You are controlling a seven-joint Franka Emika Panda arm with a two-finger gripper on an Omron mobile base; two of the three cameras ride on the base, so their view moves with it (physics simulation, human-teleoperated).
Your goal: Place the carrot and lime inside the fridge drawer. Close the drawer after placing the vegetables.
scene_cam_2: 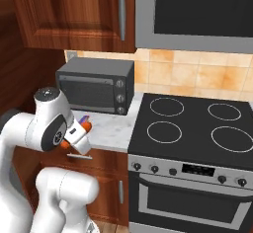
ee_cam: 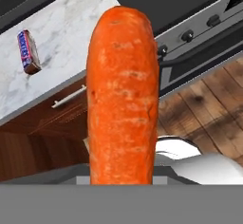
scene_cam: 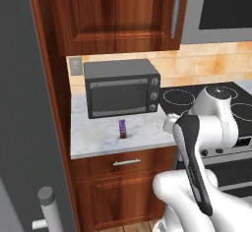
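The carrot (ee_cam: 122, 95) stands nearest the hand camera, clamped in my gripper (scene_cam_2: 85, 127) and carried in the air just off the marble counter (scene_cam: 98, 137) edge. Risk: a long, smooth body held near one end may pivot or slip on a fast swing — and fall to the wood floor (ee_cam: 199, 109). A purple snack bar (ee_cam: 28, 51) lies on the counter, before the toaster oven (scene_cam: 121, 87); the stove (scene_cam_2: 197, 123) adjoins.

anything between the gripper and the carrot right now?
No. The carrot already sits in the gripper, raised off the marble counter. The purple snack bar lies apart on that counter. The fingers are hidden behind the carrot.
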